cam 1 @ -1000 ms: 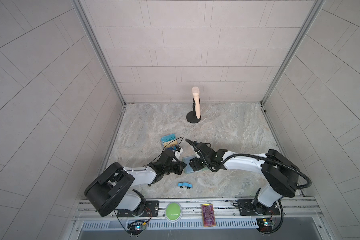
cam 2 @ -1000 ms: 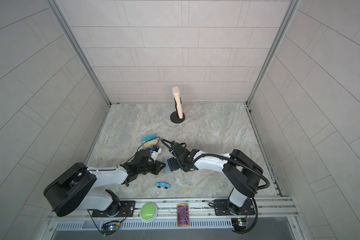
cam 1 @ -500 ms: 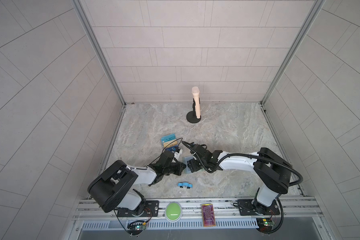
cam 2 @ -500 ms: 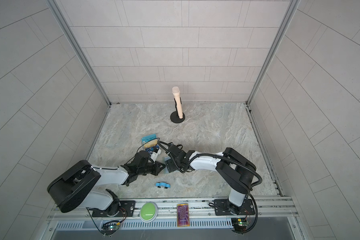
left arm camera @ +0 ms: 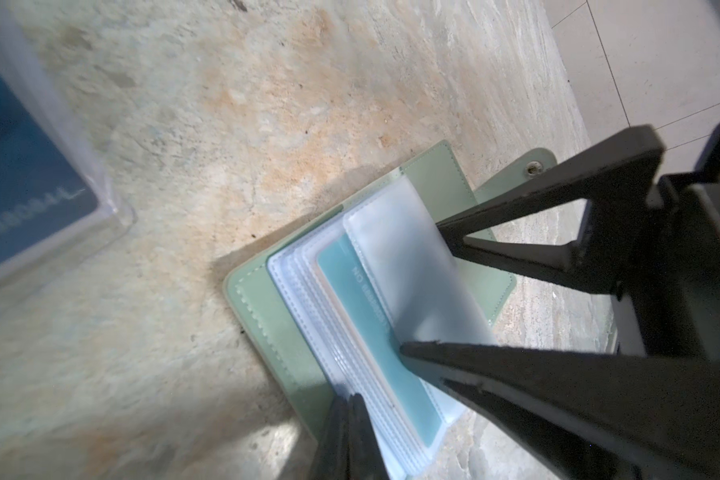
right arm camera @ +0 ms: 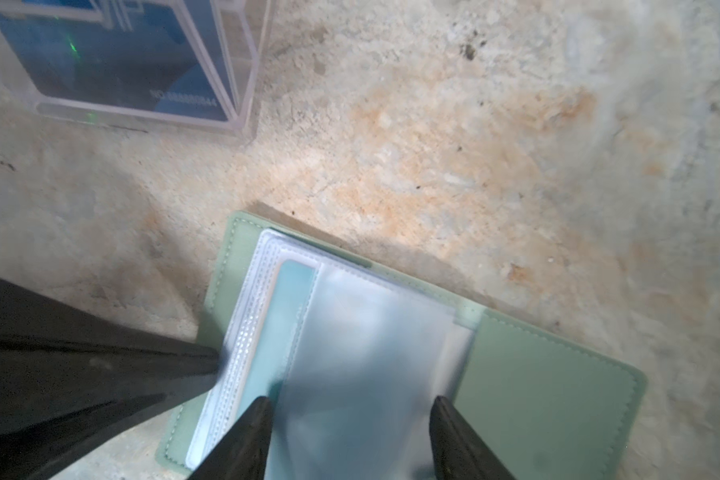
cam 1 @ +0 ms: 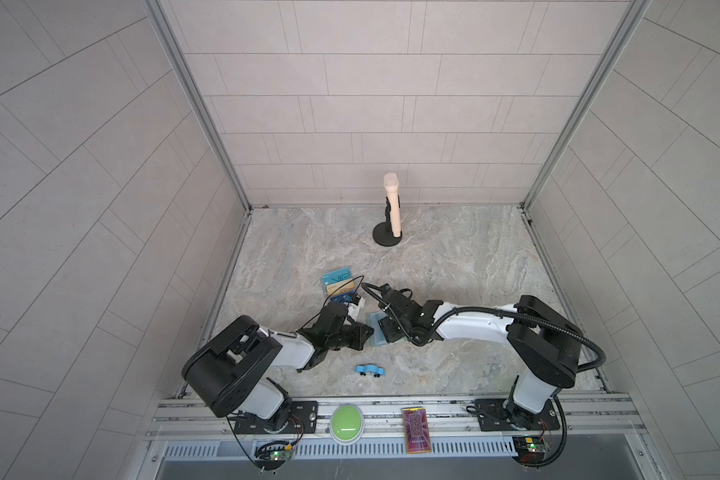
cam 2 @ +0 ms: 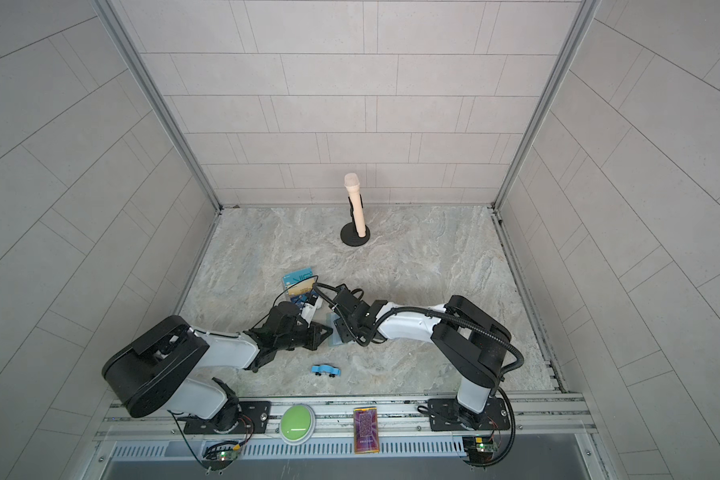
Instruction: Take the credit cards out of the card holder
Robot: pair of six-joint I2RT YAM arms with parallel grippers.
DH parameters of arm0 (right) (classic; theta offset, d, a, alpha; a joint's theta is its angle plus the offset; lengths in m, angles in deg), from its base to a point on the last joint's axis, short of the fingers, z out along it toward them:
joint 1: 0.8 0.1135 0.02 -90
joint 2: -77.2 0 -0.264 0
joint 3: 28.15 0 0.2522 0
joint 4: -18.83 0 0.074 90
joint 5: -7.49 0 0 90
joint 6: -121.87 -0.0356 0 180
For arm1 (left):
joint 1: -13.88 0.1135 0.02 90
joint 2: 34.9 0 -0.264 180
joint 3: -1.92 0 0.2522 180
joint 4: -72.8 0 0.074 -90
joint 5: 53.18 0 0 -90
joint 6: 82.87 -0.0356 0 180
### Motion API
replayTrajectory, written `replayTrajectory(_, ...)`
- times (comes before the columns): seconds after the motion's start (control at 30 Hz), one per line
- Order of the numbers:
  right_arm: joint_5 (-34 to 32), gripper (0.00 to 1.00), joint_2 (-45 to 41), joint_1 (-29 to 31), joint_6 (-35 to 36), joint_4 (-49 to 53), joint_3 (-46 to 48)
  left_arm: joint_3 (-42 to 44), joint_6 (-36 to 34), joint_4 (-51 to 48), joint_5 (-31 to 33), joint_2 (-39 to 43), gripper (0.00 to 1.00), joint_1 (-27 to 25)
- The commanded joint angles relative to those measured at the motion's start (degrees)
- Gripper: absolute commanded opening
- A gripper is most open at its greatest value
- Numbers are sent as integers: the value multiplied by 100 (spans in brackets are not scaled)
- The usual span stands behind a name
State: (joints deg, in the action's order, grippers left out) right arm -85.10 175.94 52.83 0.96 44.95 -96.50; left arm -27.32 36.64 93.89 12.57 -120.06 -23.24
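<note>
The mint-green card holder lies open on the stone floor, its clear sleeve pages fanned out. A light blue credit card sits in one sleeve. My left gripper is shut, its tip resting on the edge of the sleeve stack. My right gripper is open, one finger on each side of a raised, blurred clear page. No other credit cards show in the holder.
A clear acrylic stand with printed blue cards stands just beyond the holder. A small blue toy car lies nearer the front rail. A microphone on a black base stands at the back.
My right gripper has shifted left over the holder toward the left gripper, and its jaws have narrowed. The left gripper has stayed shut in place.
</note>
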Motion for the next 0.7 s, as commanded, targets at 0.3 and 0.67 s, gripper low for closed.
replayTrajectory(0.3,-1080,51,-226,8,-181,1071,-119,107,-7,-600,255,-225,0,12)
replayTrajectory(0.67,-1685,46,-519,-36,-287,1642,-177,39,-34,-673,266,-213,0,10)
